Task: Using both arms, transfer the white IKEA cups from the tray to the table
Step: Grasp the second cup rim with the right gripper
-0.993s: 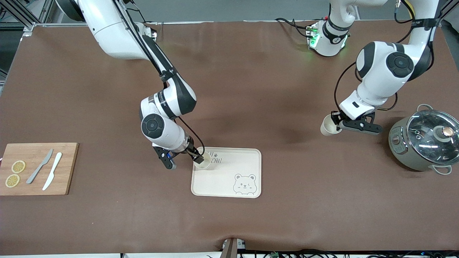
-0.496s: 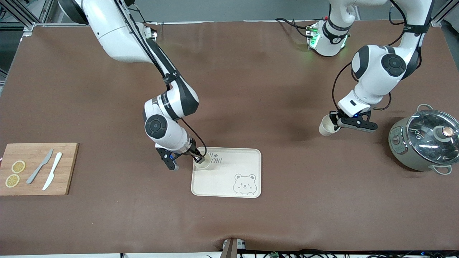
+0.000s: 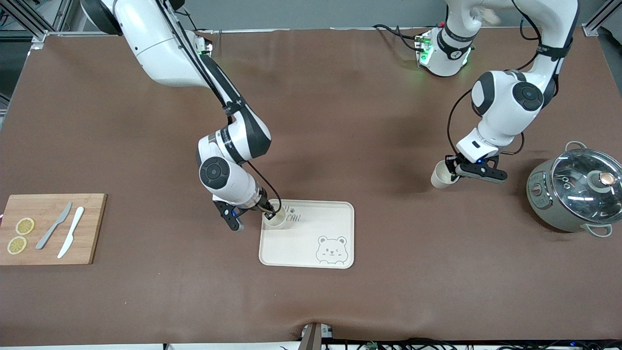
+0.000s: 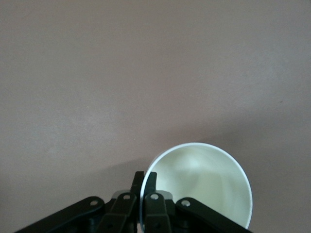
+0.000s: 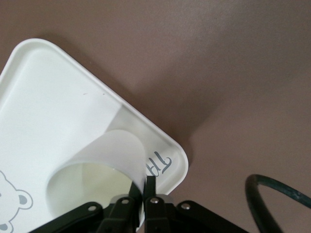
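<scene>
The right gripper (image 3: 268, 212) pinches the rim of a smooth tapered cup (image 3: 275, 218) over the glossy rounded tray (image 3: 311, 253); the left gripper (image 3: 454, 167) clamps the second round-rimmed cup (image 3: 441, 176) over the matte brown table (image 3: 340, 121)

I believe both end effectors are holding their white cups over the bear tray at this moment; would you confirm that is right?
Not quite: only the right end effector holds its white cup over the bear tray. The front view shows the left end effector holding its cup over bare brown table, toward the grey-green pot.
</scene>
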Controlling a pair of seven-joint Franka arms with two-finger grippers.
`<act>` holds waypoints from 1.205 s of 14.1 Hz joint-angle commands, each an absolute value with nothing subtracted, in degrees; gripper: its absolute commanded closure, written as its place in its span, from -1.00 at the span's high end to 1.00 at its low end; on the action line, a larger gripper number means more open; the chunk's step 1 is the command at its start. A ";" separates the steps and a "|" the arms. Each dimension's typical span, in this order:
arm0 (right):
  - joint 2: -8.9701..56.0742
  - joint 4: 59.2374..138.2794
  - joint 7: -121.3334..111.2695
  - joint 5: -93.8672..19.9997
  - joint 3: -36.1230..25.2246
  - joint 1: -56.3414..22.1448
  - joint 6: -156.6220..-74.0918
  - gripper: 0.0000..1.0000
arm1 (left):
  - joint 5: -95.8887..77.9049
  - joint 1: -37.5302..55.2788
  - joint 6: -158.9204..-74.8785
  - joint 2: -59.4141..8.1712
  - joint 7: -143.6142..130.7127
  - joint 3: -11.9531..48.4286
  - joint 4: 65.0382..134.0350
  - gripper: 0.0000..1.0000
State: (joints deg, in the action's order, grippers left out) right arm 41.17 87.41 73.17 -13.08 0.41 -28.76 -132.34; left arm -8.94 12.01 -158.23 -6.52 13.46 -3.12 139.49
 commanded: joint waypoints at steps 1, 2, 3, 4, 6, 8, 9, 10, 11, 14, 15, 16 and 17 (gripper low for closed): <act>41.66 86.05 74.27 -13.80 0.09 -29.27 -132.19 -1.00 | -10.46 11.69 -161.62 -8.34 15.38 -2.81 140.10 -1.00; 41.49 85.17 74.09 -13.97 0.09 -28.75 -131.75 -1.00 | -10.46 11.69 -162.59 -8.96 15.38 -2.81 140.27 -1.00; 41.31 84.47 74.00 -13.97 0.09 -28.65 -131.57 -1.00 | -10.55 11.69 -163.21 -9.57 15.38 -2.81 140.27 -1.00; 41.22 84.29 74.00 -13.97 0.09 -28.48 -131.49 -1.00 | -10.55 11.69 -163.91 -10.19 15.38 -2.73 140.27 -1.00; 40.87 84.29 73.57 -13.89 0.09 -27.87 -130.53 -1.00 | -10.55 11.60 -164.53 -10.81 15.47 -2.72 140.27 -1.00; 39.73 83.15 72.00 -13.71 0.00 -26.73 -125.89 -1.00 | -11.24 11.69 -164.53 -11.07 15.47 -2.72 140.19 -1.00; 39.03 82.97 68.33 -13.71 0.09 -25.76 -122.29 -1.00 | -11.51 11.69 -164.53 -11.51 15.47 -2.38 140.10 -1.00; 37.46 83.14 64.38 -13.80 -0.09 -25.23 -119.73 -1.00 | -11.69 11.69 -164.62 -11.69 15.47 -2.29 139.92 -1.00; 36.48 83.84 61.03 -13.71 -0.17 -24.27 -117.79 -1.00 | -11.95 11.69 -164.71 -11.86 15.47 -2.29 139.92 -1.00; 33.50 85.77 54.34 -13.62 -0.17 -21.28 -114.35 -1.00 | -12.48 11.60 -166.98 -13.70 15.47 -1.23 139.75 -1.00; 31.92 87.96 50.75 -13.54 -0.18 -20.40 -114.17 -1.00 | -12.65 11.60 -167.69 -14.41 15.56 -1.06 139.66 -1.00; 29.90 90.76 46.54 -13.54 -0.18 -18.65 -114.17 -1.00 | -13.44 11.60 -167.96 -14.85 15.56 -0.53 139.57 -1.00; 28.66 92.44 43.97 -13.54 -0.18 -17.24 -113.82 -1.00 | -14.14 11.60 -168.22 -15.20 15.56 0.08 139.48 -1.00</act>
State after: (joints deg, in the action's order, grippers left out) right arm 33.50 85.93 49.79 -13.07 -0.83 -20.10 -113.72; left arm -11.22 12.00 -166.53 -14.06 13.49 -1.39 139.86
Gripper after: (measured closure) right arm 0.978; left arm 0.965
